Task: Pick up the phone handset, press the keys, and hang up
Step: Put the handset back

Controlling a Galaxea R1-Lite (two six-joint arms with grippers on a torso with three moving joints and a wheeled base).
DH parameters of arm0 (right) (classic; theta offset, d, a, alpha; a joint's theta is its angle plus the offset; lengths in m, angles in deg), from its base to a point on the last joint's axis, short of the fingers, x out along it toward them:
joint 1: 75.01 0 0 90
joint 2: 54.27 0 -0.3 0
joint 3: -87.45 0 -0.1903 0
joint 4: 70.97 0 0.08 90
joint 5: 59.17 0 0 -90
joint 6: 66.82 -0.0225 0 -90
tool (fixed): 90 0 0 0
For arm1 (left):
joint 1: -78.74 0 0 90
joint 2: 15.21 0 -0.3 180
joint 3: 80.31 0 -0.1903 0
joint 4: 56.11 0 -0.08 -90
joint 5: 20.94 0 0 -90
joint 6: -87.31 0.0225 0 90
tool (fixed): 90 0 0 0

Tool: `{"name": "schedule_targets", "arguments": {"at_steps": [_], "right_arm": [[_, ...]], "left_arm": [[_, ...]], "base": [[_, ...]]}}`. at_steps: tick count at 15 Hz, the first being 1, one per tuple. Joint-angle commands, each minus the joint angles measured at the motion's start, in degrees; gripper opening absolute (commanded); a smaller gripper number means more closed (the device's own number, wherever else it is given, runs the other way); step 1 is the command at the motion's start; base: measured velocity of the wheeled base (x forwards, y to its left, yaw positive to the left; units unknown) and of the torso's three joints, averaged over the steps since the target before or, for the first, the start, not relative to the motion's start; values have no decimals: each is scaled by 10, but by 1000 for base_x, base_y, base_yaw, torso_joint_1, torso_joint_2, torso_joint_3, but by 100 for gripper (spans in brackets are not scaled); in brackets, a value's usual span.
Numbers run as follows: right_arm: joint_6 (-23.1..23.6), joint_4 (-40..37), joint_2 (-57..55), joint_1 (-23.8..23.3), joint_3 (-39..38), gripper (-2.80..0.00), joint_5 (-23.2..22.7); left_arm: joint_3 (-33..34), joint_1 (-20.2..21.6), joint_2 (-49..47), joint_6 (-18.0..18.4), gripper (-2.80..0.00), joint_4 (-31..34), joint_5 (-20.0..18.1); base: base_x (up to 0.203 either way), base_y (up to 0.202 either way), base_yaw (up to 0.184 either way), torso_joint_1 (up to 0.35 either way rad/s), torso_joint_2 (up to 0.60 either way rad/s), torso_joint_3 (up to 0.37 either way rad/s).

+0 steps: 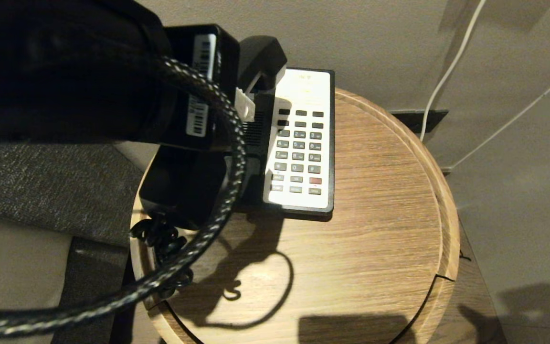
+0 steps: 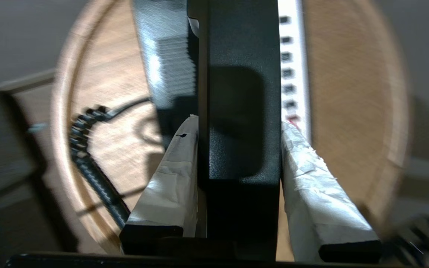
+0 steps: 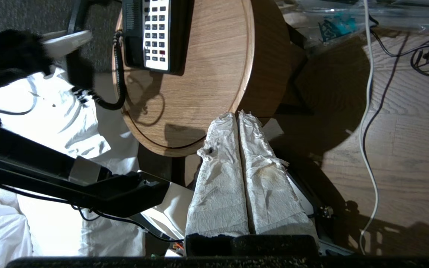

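Observation:
The phone handset, long and black, sits between the paper-wrapped fingers of my left gripper, which is shut on its middle. It hangs above the phone base and its white keypad, over the empty cradle side. In the head view my left arm covers most of the handset; its far end and near end show. The coiled cord trails off the table's left rim. My right gripper is shut and empty, off the table's near edge.
The phone stands at the back left of a round wooden table with a raised rim. Grey upholstery lies to the left. White cables run down the wall, and more cables lie on the wooden floor to the right.

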Motion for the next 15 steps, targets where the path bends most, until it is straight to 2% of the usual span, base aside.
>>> {"name": "schedule_targets", "arguments": {"at_steps": [1,3,5,7,10,15], "right_arm": [[-2,-5,13,0,-8,-280,1],[-2,-7,20,0,-13,-280,0],[-1,-8,24,0,-19,-280,0],[-1,-13,26,0,-19,-280,-2],[-1,-19,27,-1,-19,-280,-2],[0,-20,26,-2,-20,-280,-5]], "left_arm": [[-4,24,-33,-2,-280,0,28],[-4,30,-37,-3,-280,0,38],[-4,44,-46,-7,-280,-6,65],[-4,46,-53,-7,-280,-34,84],[-4,47,-59,-7,-280,-65,85],[-4,59,-73,-8,-280,-68,85]], "base": [[0,0,0,0,0,0],[0,0,0,0,0,0],[0,0,0,0,0,0],[0,0,0,0,0,0],[0,0,0,0,0,0],[0,0,0,0,0,0]]}}
